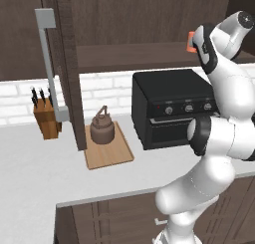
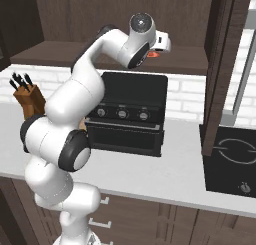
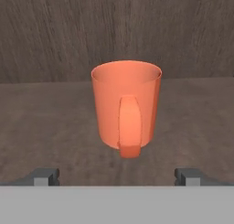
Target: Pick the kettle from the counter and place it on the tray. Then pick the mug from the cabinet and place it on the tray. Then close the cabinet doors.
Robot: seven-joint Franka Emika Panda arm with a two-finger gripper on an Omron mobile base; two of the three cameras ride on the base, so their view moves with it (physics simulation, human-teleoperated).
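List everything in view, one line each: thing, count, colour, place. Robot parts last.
kettle: 1, dark brown, on the tray
tray: 1, light wood, on the counter
counter: 1, light grey
mug: 1, orange, upright on the cabinet shelf, handle toward the claw
cabinet: 1, dark brown, doors open
knife block: 1, brown, left of the kettle
toaster oven: 1, black, on the counter
cooktop: 1, black, right end
claw: 1, open, short of the mug

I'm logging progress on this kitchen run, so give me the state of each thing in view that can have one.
kettle: upright on the tray, not held.
mug: upright on the cabinet shelf, handle facing the hand, not yet gripped.
gripper: open, fingertips apart just short of the mug.
cabinet doors: open.
oven: door shut.
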